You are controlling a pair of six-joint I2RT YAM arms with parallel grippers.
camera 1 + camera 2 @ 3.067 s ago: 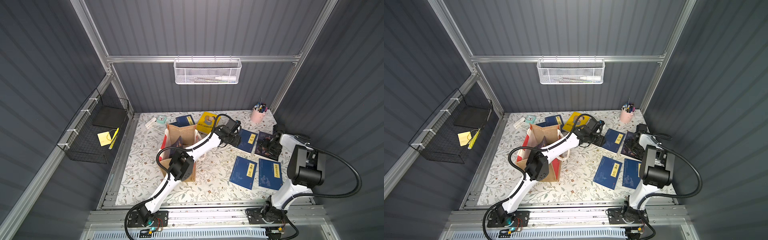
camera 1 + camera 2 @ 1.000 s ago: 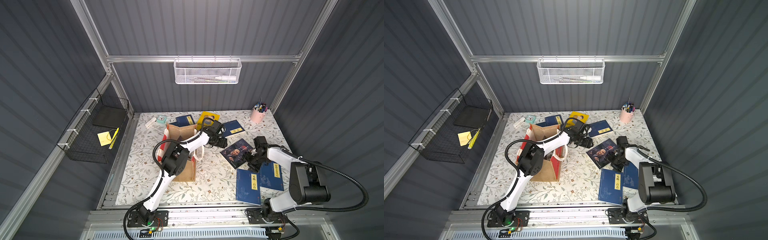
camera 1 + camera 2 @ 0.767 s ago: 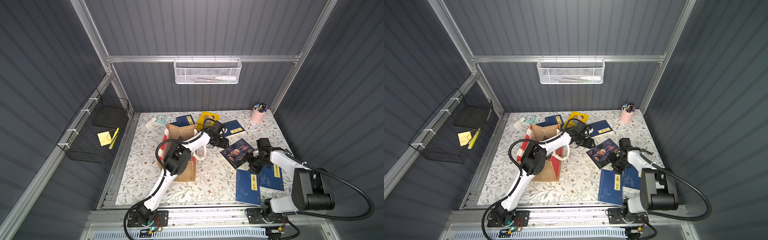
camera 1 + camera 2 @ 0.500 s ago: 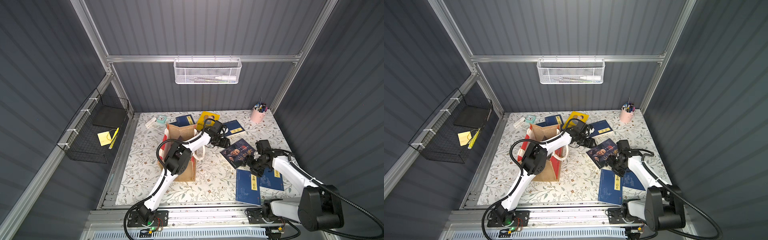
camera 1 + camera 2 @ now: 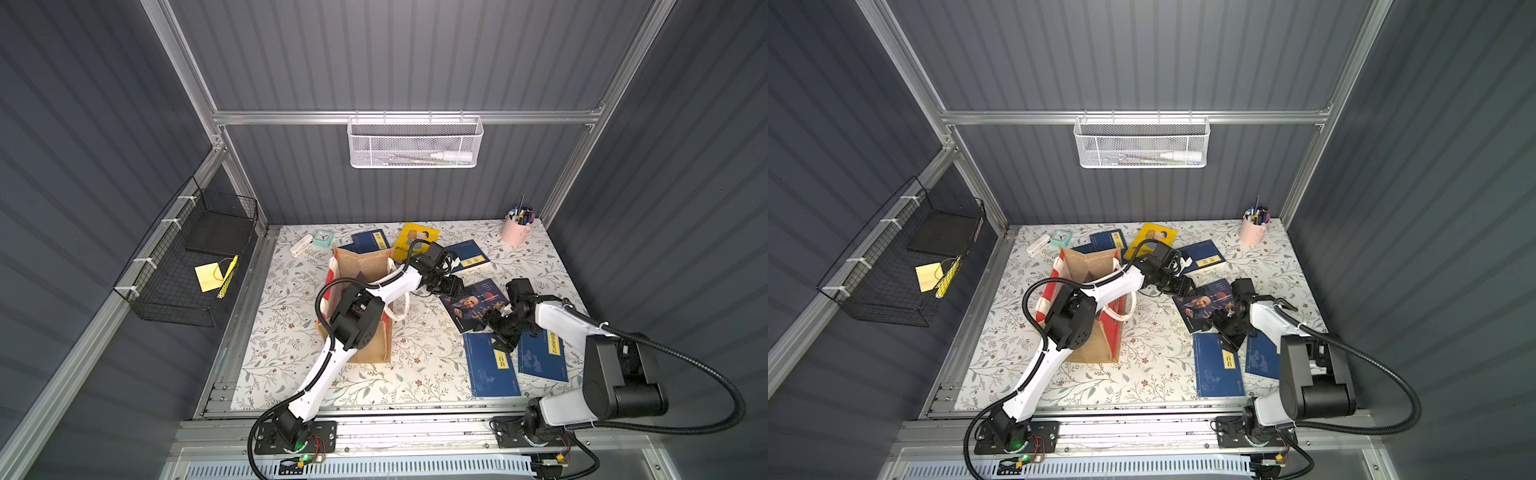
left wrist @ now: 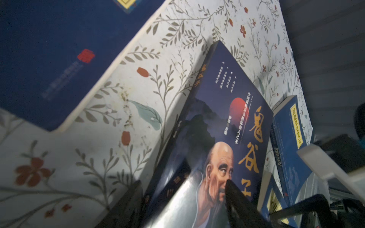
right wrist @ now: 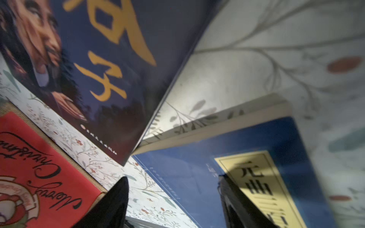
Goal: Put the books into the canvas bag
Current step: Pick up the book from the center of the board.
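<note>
Lab test cell staged as study desk is indicated; dark grey ribbed wall panels (image 5: 415,62) are framed by silver aluminium profiles (image 5: 291,117); two white robot arms (image 5: 328,370) are bolted to metal front rail (image 5: 415,428); floral-patterned tabletop (image 5: 286,332), pink pen cup (image 5: 514,235), white mesh wall basket (image 5: 413,145) are seen.

Saw a white metal mesh basket (image 5: 415,145) hung on the rear rail at twelve o'clock. Found a black wire basket (image 5: 166,303) at nine, holding a square yellow sticky note (image 5: 206,276) beside a yellow pen (image 5: 227,274). Spotted a pink pen cup (image 5: 514,235) at one, a small teal clock (image 5: 322,238) at eleven.
</note>
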